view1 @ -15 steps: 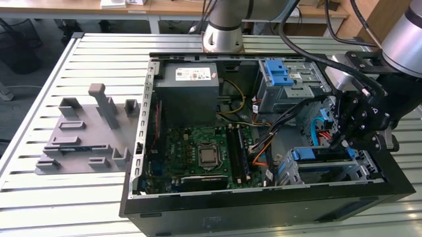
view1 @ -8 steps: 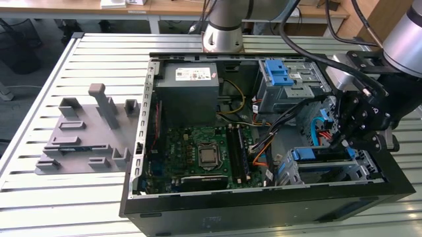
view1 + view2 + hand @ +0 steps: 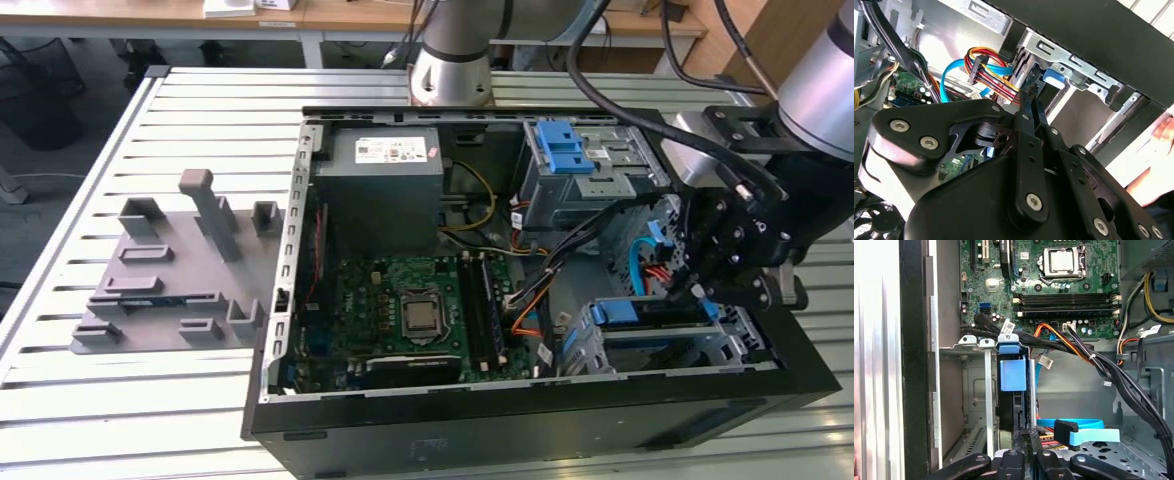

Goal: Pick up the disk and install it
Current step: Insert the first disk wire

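The disk (image 3: 661, 315) stands on edge in the drive cage (image 3: 694, 345) at the front right corner of the open computer case. In the first wrist view the disk (image 3: 1017, 407) is a dark narrow slab between two metal cage rails, with its blue plastic rail end (image 3: 1013, 374) facing the motherboard. My gripper (image 3: 691, 293) is just above the cage. Its fingers are shut on the disk's near end. In the second wrist view the gripper (image 3: 1030, 97) points at the cage beside the blue rail end (image 3: 1053, 79).
Black, orange and red cables (image 3: 1064, 337) and a blue flat cable (image 3: 1079, 427) run close beside the cage. The grey power-supply box (image 3: 387, 180), a blue latch (image 3: 563, 148) and the motherboard (image 3: 414, 310) fill the case. A grey fixture (image 3: 174, 270) lies on the table at the exterior view's left.
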Robot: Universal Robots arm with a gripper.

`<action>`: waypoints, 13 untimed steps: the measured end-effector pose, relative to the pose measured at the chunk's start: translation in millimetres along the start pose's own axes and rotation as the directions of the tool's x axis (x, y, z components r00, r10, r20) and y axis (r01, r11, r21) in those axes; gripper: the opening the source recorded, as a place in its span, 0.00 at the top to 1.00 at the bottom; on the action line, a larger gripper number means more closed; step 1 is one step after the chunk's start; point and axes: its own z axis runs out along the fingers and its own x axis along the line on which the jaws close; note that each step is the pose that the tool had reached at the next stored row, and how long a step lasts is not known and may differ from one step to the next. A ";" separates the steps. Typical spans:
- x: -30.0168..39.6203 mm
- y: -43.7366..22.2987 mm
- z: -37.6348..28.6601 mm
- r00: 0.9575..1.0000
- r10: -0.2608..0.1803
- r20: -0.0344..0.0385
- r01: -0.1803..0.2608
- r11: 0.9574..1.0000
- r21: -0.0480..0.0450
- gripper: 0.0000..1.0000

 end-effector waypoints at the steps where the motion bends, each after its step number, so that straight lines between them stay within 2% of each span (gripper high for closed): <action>1: 0.1 0.0 0.2 1.000 0.000 0.005 0.000 1.000 0.000 0.84; 13: 1.7 -0.5 -1.3 1.000 0.000 0.006 0.000 1.000 -0.002 0.84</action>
